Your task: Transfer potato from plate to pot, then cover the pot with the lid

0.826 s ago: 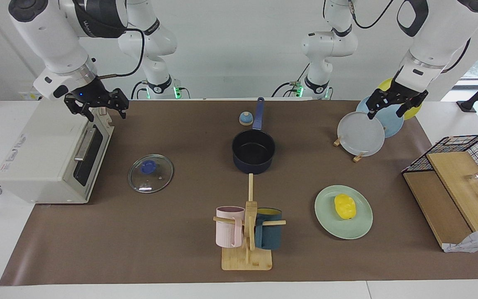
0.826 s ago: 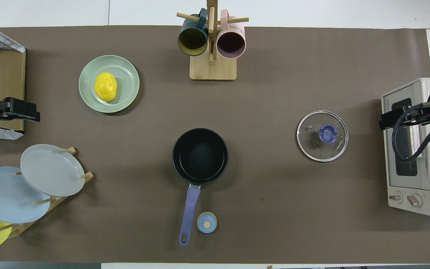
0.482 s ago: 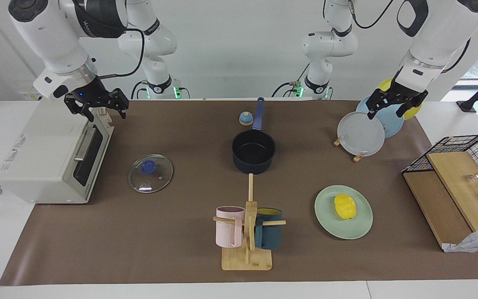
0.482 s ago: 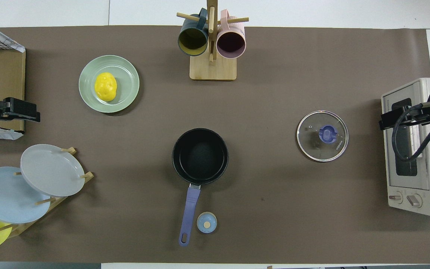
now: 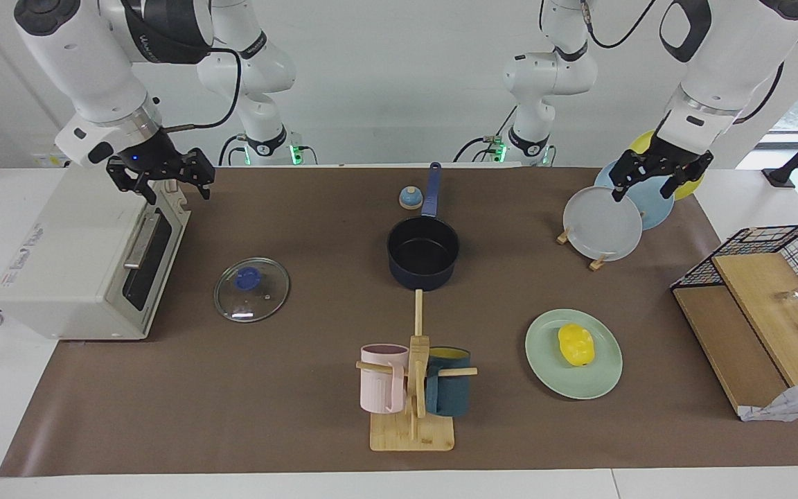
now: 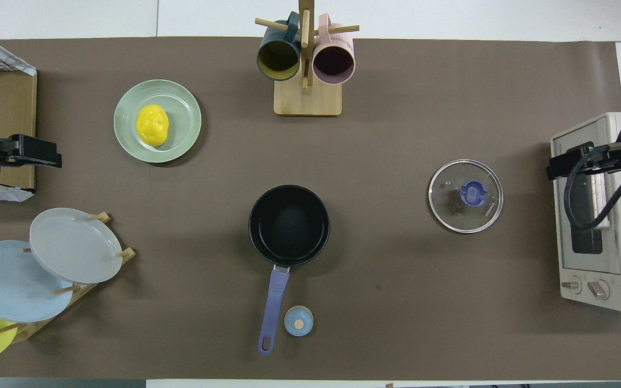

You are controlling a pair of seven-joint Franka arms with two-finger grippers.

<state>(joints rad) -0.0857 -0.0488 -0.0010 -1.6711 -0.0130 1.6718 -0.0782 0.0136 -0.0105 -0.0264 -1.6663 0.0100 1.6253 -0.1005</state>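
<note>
Beside the pot (image 5: 423,251), toward the left arm's end of the table and farther from the robots, the potato (image 5: 575,344) lies on the mint plate (image 5: 550,372), untouched. Compared with a moment ago, the only change is slight: the left gripper (image 5: 659,172), open and empty, has drifted a little while hanging near the rack of upright plates (image 5: 603,223), well apart from the pot. That suggests the reach toward the potato is only just beginning, so both steps of the task remain ahead. The right gripper (image 5: 161,174), also open and empty, has stayed above the toaster oven (image 5: 73,256), waiting toward the right arm's end from the pot.

The lid (image 5: 251,289) lies flat on the mat between the pot and the toaster oven, knob up. The pot stands empty with its handle pointing toward the robots, and a small blue-and-tan dome (image 5: 410,198) sits just beside that handle. A mug tree (image 5: 413,388) with a pink and a dark mug stands farther from the robots than the pot. Its upright post rises well away from the straight line from plate to pot, so a direct carry would not clip it.
</note>
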